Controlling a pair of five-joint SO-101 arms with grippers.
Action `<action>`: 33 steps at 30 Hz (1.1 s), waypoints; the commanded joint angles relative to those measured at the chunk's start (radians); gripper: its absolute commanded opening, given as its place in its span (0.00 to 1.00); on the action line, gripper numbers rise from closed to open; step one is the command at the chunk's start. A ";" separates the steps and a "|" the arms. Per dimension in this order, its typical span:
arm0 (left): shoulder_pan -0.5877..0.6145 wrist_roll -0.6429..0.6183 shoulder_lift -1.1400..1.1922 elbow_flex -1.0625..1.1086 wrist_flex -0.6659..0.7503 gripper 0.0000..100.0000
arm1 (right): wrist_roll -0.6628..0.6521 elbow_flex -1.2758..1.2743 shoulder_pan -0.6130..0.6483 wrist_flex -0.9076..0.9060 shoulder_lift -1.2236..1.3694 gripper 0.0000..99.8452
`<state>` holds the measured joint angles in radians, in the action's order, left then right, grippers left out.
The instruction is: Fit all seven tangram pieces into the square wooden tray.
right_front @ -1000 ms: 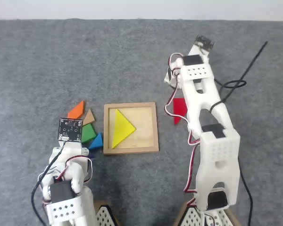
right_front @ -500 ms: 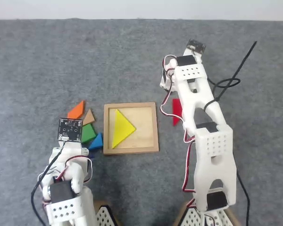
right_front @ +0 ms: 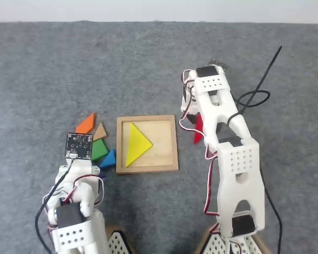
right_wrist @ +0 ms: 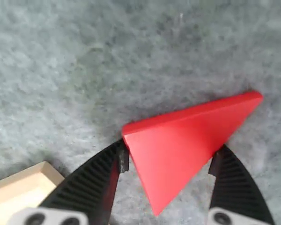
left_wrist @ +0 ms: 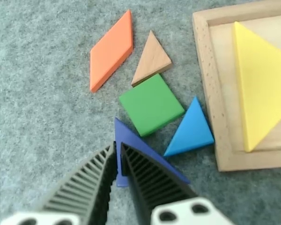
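Left pincer [left_wrist: 118,149]: pressed together, holding nothing, tips poised over the edge of the navy triangle [left_wrist: 126,136]; contact with it impossible to judge.

Left of the tray [right_front: 146,118], on the grey tabletop [right_front: 42,63]: five loose pieces lying flat in a tight cluster.
- Farthest out: orange piece [left_wrist: 111,50], a parallelogram, set apart from its neighbour by a thin gap.
- Just beside it: tan triangle [left_wrist: 152,60], a short edge facing the green square [left_wrist: 151,104].
- Below the square's corner: the navy triangle, partly hidden under the pincer.
- Between the green square and the tray: blue triangle [left_wrist: 191,130], one corner just beside the wooden rim, another near the navy piece.

Between the two arms: the tray, square, wooden, flat on the tabletop. Inside it: yellow triangle [right_front: 135,144], flat on the floor, long edge along the wall nearest the cluster, opposite corner pointing toward the far wall.

Right of the tray, near but apart from its rim: red triangle [right_wrist: 187,140], largely covered by the right arm in the high view. Straddled by the right pincer [right_wrist: 171,159], one jaw at each side of the piece and a tray corner showing close by. Lifted or resting on the tabletop: cannot tell.
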<state>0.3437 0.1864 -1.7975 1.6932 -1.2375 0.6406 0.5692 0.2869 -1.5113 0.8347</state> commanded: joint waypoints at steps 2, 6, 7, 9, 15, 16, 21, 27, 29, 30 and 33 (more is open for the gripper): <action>-0.008 -0.006 -0.018 -0.008 -0.006 0.02 | -0.006 -0.005 0.008 -0.016 -0.002 0.27; -0.008 -0.006 -0.018 -0.008 -0.006 0.02 | -0.009 -0.005 -0.002 -0.035 0.002 0.19; -0.008 -0.006 -0.018 -0.008 -0.006 0.02 | -0.009 -0.005 -0.013 -0.031 0.004 0.17; -0.008 -0.006 -0.018 -0.008 -0.006 0.02 | -0.006 -0.005 -0.039 -0.008 0.005 0.17; -0.008 -0.006 -0.018 -0.008 -0.006 0.02 | -0.003 0.005 -0.045 0.030 -0.002 0.25; -0.008 -0.006 -0.018 -0.008 -0.006 0.02 | -0.003 0.015 -0.039 0.035 0.001 0.26; -0.008 -0.006 -0.018 -0.008 -0.006 0.02 | -0.008 0.035 -0.058 -0.002 0.002 0.28; -0.008 -0.006 -0.018 -0.008 -0.006 0.02 | 0.006 0.055 -0.064 -0.001 -0.035 0.28; -0.008 -0.006 -0.018 -0.008 -0.006 0.02 | 0.048 0.057 -0.039 0.010 -0.053 0.28; -0.008 -0.006 -0.018 -0.008 -0.006 0.02 | 0.060 0.057 -0.030 0.025 -0.059 0.28; -0.008 -0.006 -0.018 -0.008 -0.006 0.02 | 0.072 0.057 -0.019 0.073 -0.070 0.29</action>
<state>0.3437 0.1864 -1.7975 1.6932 -1.2375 0.6897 0.5861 0.2608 -1.4822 0.8362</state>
